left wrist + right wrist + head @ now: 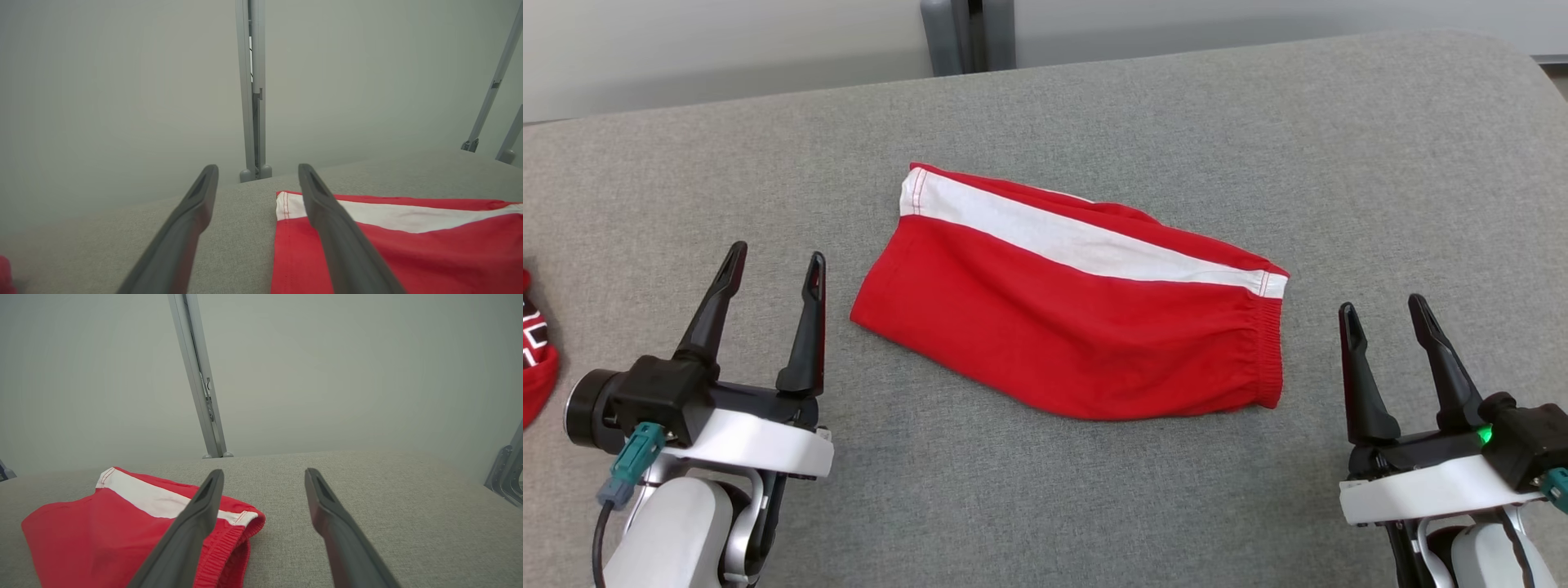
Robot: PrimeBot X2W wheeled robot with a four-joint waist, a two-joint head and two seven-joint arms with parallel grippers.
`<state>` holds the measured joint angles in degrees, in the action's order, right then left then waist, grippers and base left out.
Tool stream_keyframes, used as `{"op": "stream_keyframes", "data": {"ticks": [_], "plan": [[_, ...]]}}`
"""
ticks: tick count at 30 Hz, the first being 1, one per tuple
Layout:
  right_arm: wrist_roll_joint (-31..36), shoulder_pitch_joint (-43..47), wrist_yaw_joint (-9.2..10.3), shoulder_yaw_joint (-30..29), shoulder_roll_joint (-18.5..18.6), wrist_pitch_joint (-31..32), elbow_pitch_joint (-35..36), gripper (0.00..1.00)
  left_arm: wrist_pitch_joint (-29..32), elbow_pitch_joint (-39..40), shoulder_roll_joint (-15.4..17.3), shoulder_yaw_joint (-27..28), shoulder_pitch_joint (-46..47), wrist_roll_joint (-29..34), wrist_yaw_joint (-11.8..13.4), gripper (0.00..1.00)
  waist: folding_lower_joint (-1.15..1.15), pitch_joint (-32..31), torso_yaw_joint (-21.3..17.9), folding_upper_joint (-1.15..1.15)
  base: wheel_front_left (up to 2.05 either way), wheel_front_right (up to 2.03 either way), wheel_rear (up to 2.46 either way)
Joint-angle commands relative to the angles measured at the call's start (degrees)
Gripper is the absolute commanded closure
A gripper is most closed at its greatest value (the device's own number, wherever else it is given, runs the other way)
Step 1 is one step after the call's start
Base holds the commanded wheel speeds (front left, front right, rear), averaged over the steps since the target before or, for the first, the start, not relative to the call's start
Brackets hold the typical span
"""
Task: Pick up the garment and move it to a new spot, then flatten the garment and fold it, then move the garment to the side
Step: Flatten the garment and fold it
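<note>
Head view: a grey padded table (1094, 98) spans the field, a plain, soft bed on which cloth can lie flat. At its middle rests the garment (1045, 327), red shorts spread flat and slanted. The leg hem lies toward the far left, the waistband (1267, 343) toward the near right, and a white stripe (1078, 237) runs along the far edge. The two legs appear stacked (a lengthwise fold, by the look of it), so the work left is probably a further fold or the shift aside. The left gripper (776, 255) and right gripper (1382, 305) flank the shorts, one off each end, near the cloth but not touching it. Their fingers (810, 327) point away from the robot, jaws spread wide and empty, a symmetrical stance suited to grasping hem and waistband together. A red knitted item (535, 359) lies at the table's left margin, well apart.
</note>
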<state>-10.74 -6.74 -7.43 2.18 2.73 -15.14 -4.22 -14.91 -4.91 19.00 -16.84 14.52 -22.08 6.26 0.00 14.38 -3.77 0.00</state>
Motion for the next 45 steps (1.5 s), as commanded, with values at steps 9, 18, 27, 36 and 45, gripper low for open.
{"op": "stream_keyframes", "data": {"ticks": [9,18,27,36,45], "plan": [[-1.9,-1.18,-0.12,1.36,0.29,-0.07,-0.33,0.0,5.3,-5.75,0.73,-3.54,6.72,-0.93,-5.35,0.0,0.0,1.95,-1.8,0.0,0.0,0.0,0.0],[-4.75,-3.38,-0.12,4.14,0.3,-0.12,-1.48,0.0,12.99,-18.89,1.56,-5.7,14.12,-4.48,-11.12,0.0,0.0,5.01,-6.53,0.0,0.0,0.0,0.0],[-7.14,-3.44,-0.12,4.31,0.29,-0.14,-1.83,0.0,17.66,-28.46,1.59,-7.7,16.54,-8.0,-13.06,0.02,0.0,6.48,-8.69,0.0,0.0,0.0,0.0],[-7.86,-4.28,-0.12,4.48,0.29,-0.15,-1.89,0.0,18.36,-28.79,1.39,-9.44,17.34,-11.97,-13.66,1.0,0.0,6.58,-8.24,0.0,0.0,0.0,0.0],[-7.97,-3.59,-0.12,3.71,0.3,-0.15,-2.17,0.0,11.31,-26.15,0.18,-5.82,13.33,-15.23,-10.91,1.0,0.0,5.7,-6.12,0.0,0.0,0.0,0.0]]}}
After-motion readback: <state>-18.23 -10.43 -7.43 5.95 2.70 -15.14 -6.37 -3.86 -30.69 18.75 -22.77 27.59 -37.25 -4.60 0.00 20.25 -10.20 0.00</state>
